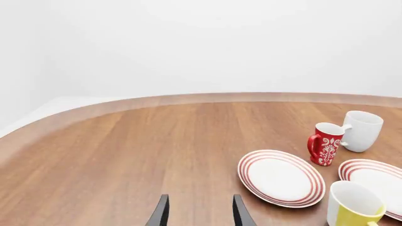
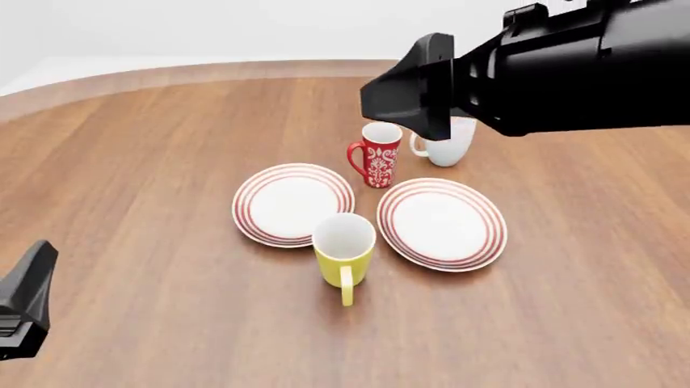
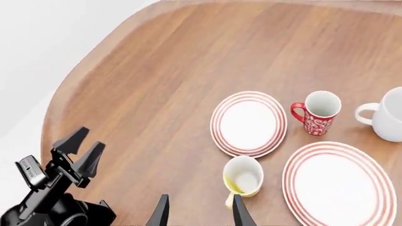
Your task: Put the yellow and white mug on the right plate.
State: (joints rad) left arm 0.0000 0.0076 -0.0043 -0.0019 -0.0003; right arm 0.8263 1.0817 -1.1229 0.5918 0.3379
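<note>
**Both grippers empty, mug between the plates**

The right gripper [image 3: 199,212] hangs with fingers parted, holding nothing, above the yellow and white mug [image 2: 345,249]. The mug stands upright between the left plate [image 2: 292,204] and the right plate [image 2: 442,223]. The left gripper [image 1: 199,214] is likewise spread and empty.

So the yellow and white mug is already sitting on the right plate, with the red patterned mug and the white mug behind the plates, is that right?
Not quite. The yellow and white mug stands on the bare table, in front of the gap between the left plate and the right plate, as the front view shows. The red patterned mug and white mug are behind the plates.
</note>
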